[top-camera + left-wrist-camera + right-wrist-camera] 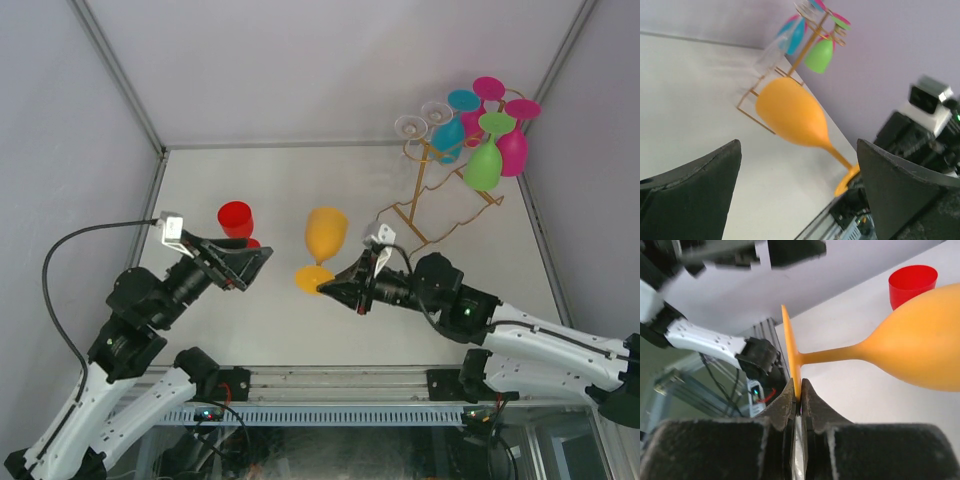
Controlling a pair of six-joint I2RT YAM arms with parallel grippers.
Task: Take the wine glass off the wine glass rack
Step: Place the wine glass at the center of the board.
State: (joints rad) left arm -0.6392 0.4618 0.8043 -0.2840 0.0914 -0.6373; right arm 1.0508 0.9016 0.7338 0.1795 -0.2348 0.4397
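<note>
Currently, entry one: the orange wine glass (326, 236), already off the wine glass rack (432, 214) and well apart from it, at mid-table in front of both arms. Its long axis runs away from the arm bases, with the foot (312, 279) nearest you and the bowl pointing toward the far wall; in the right wrist view the stem lies roughly level. The bowl hangs well above the table (300, 335). Entry two: the right gripper (324, 290), fingers (786, 405) closed tight on the rim of the foot, so the whole glass extends beyond the fingertips. Entry three: the left gripper (258, 267), spread wide and holding nothing, just beside the foot on its left, apart from it. From its wrist camera the glass lies ahead, framed between the two fingers (700, 185). Entry four: a red glass (235, 217), upright on the table beyond the left gripper. Entry five: the rack at the far right corner, with a green glass (483, 166) and several others hanging from it. Judgement for you: the right arm owns the glass, and the next move turns on setting that foot-first axis upright.
</note>
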